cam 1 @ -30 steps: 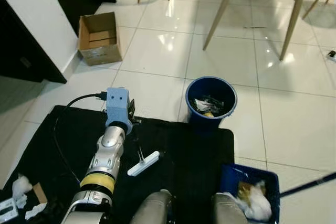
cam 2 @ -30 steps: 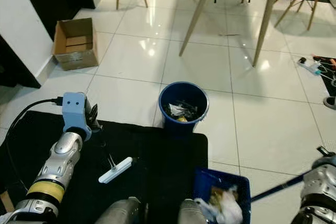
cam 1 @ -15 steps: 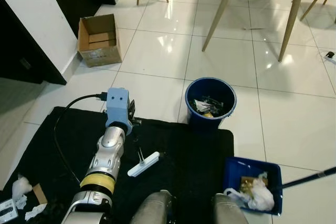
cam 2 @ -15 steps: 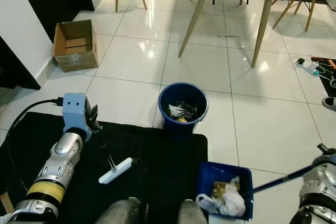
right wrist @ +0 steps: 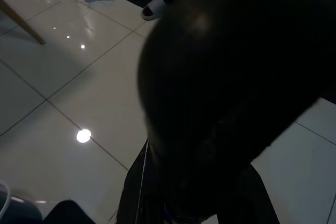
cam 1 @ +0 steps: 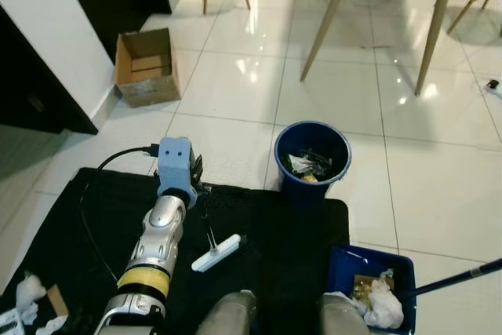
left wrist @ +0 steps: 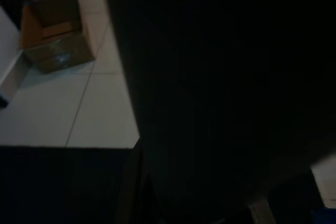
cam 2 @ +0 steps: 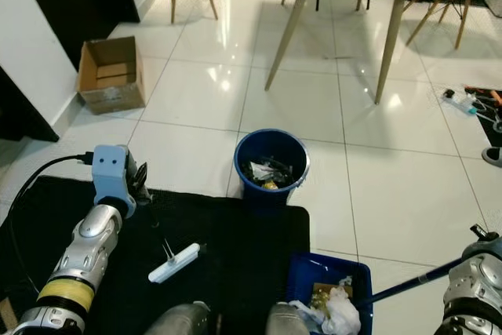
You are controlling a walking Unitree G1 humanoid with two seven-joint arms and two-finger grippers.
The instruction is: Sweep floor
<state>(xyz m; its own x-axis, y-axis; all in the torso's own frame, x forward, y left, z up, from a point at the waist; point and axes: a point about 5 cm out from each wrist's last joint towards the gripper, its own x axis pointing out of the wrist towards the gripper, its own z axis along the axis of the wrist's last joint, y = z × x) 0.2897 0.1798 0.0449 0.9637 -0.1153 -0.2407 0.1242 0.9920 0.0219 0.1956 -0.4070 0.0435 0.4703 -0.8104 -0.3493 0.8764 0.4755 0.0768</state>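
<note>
A blue dustpan loaded with white paper and scraps rests on the tile at the black mat's right edge. Its blue handle runs up to my right gripper, shut on it at the lower right. A round blue bin holding rubbish stands just beyond the mat. My left gripper, in front of its blue wrist camera, is over the mat. A thin broom rod runs from it down to the white broom head. Both wrist views are mostly blocked by dark shapes.
An open cardboard box sits by the white wall at the far left. Table and chair legs stand on the glossy tiles behind the bin. A power strip with cables lies at the far right. White scraps lie at the mat's near-left corner.
The dustpan slid a little to the right and came back, and the rubbish in it shifted. The camera has tilted slightly. The left arm and broom head stay put.
</note>
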